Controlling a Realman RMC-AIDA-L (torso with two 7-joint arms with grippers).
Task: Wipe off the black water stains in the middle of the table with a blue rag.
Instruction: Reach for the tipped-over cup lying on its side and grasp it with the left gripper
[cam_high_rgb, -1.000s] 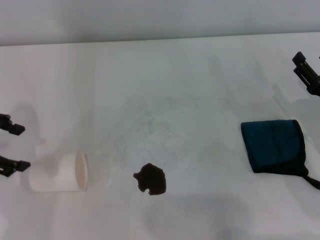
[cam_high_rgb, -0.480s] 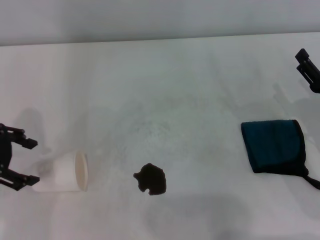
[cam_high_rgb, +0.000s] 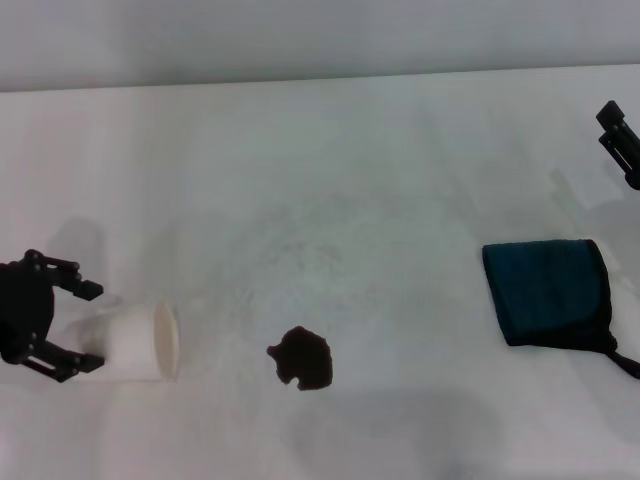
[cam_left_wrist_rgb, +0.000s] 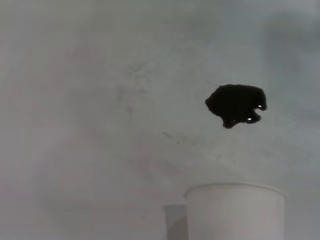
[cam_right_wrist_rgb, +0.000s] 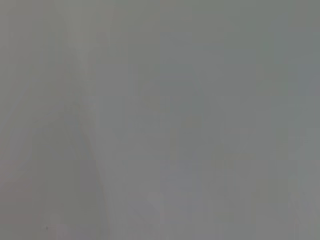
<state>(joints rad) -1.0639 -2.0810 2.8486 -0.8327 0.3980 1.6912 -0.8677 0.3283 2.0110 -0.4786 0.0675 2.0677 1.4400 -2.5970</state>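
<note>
The black water stains (cam_high_rgb: 300, 357) form one dark blotch on the white table (cam_high_rgb: 330, 180), at the near middle. They also show in the left wrist view (cam_left_wrist_rgb: 236, 104). The blue rag (cam_high_rgb: 548, 292) lies flat at the right, untouched. My left gripper (cam_high_rgb: 92, 326) is open at the near left, its fingers (cam_high_rgb: 82, 290) on either side of the closed end of a white paper cup (cam_high_rgb: 138, 345) that lies on its side. My right gripper (cam_high_rgb: 622, 140) hangs at the far right edge, above and beyond the rag.
The cup's mouth faces the stain, about a hand's width from it. In the left wrist view the cup (cam_left_wrist_rgb: 235, 210) is close in front, with the stain beyond it. The right wrist view shows only plain grey.
My left gripper has moved in from the left edge and now straddles the cup's closed end. My right gripper has drifted slightly toward the right edge. Rag and stain have not moved.
</note>
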